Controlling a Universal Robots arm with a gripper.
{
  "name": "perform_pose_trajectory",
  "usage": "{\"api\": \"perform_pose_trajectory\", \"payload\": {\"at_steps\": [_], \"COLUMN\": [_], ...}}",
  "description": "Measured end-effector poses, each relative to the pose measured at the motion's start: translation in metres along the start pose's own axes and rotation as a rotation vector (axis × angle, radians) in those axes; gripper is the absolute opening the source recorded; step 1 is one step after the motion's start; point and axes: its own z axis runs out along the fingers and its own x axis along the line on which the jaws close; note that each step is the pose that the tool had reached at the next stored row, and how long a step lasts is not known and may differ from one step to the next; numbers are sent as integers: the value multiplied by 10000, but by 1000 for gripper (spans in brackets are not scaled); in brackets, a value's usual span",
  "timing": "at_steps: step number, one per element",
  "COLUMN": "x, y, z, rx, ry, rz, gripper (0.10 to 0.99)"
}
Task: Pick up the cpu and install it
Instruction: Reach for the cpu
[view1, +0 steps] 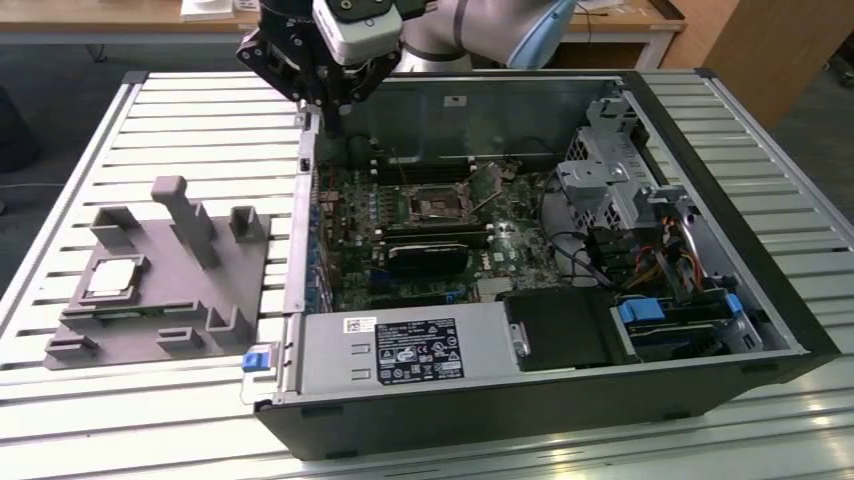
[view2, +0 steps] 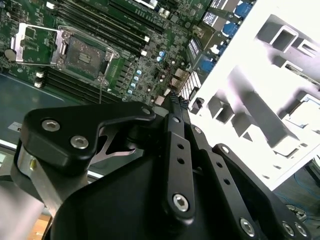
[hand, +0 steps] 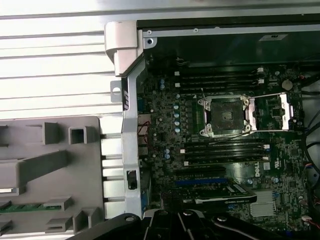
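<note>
Gripper (view1: 322, 92) hangs over the far rim of the open PC case (view1: 534, 420), at the case corner on the exterior view's left, w/ nothing seen in it; it's clenched shut. Cpu (view1: 114, 279) lies outside the case, flat in a recess of the grey fixture (view1: 200, 300), which sits on the slatted table (view1: 200, 120) just beside the case wall on the exterior view's left, so cpu and gripper are well apart. Inside the case, approx mid-board, the socket (hand: 225, 116) looks bare, its metal frame apparently swung open; both wrist views show it, w/ the gripper's black linkage (view2: 174, 100) in the foreground of the second wrist view. Pick not yet done, as far as I can judge. Risks from here: the fixture's upright posts stand close round the cpu, so a descent slightly off-line could clip one and shove the fixture. The chip is thin and sits low, i.e. little edge to catch, so it may tilt or slip out. On the way back, the case wall sits between fixture and socket; carrying too low could knock the part loose. At the socket, a skewed or mis-rotated set-down would prob. damage the contacts.
</note>
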Motion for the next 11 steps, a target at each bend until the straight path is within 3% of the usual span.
{"api": "perform_pose_trajectory", "payload": {"at_steps": [11], "x": [45], "y": [-4], "z": [0], "rx": [1], "ry": [1], "rz": [-1], "gripper": [106]}}
